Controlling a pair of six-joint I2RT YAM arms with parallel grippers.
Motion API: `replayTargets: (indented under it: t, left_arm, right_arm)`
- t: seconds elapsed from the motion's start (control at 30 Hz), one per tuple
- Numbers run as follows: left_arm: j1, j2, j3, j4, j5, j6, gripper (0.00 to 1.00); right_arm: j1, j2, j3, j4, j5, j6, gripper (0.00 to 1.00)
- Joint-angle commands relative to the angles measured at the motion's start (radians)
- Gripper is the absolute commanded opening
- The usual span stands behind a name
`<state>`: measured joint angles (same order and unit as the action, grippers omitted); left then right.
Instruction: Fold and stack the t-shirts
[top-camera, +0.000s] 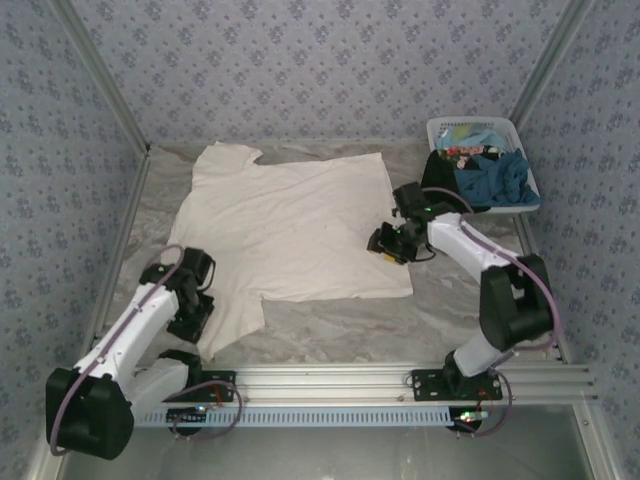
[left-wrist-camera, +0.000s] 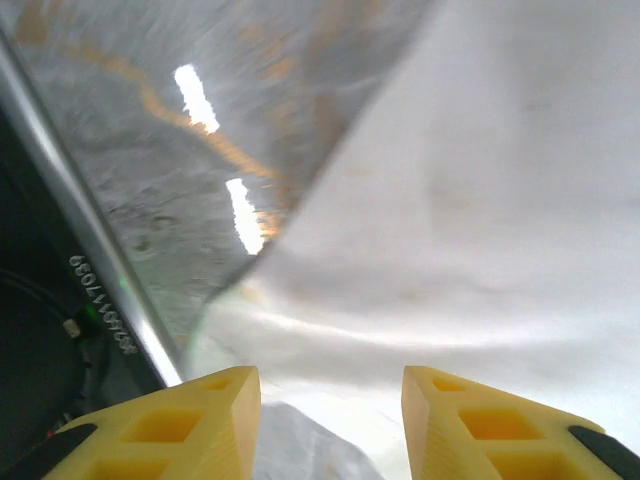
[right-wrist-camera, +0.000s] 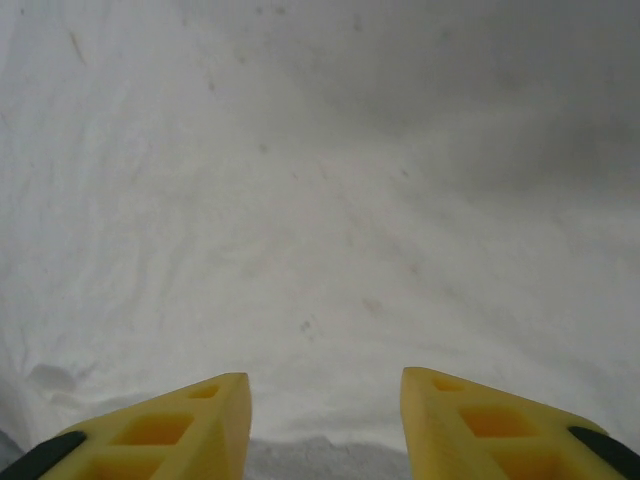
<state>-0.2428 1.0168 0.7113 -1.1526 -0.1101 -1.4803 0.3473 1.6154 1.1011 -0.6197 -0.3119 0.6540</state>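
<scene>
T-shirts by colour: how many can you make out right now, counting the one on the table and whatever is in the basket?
Off-white t-shirt, spread flat on the table: 1
Black garment, in the basket: 1
Teal-blue garment, in the basket: 1
Total: 3 clearly told apart. More crumpled cloth lies at the basket's far end, too tangled to count.

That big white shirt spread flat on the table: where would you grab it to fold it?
Take the shirt by its outer edges, not the middle: it lies flat and thin on the table, so it can only be pinched where the cloth ends. Probably best to come in low from outside, at the near-left flap and the right edge.
</scene>
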Motion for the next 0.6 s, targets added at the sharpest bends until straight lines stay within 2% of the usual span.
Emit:
replayTargets:
  t: [0.0,0.13,0.2,0.27,0.37,0.57]
  left_arm:
    - [0.045,0.087,0.122,-0.006,-0.079,0.123,0.43]
    - [0.193,0.271,0.142,0.264,0.051,0.274,0.43]
    - [0.239,0.381,0.17,0.381,0.098,0.337,0.43]
    - [0.261,0.512,0.233,0.419,0.143,0.4,0.43]
    - [0.26,0.659,0.299,0.453,0.216,0.458,0.43]
    - [0.203,0.792,0.353,0.513,0.302,0.468,0.42]
  right_arm:
    - [0.028,0.085,0.061,0.053,0.047,-0.012,0.43]
    - [0.032,0.209,0.156,0.066,0.08,-0.015,0.42]
    - [0.028,0.27,0.195,0.03,0.093,-0.014,0.41]
    - [0.016,0.313,0.224,-0.016,0.123,-0.015,0.4]
    - [-0.005,0.37,0.277,-0.093,0.155,-0.017,0.4]
    - [-0.079,0.437,0.338,-0.208,0.194,-0.017,0.4]
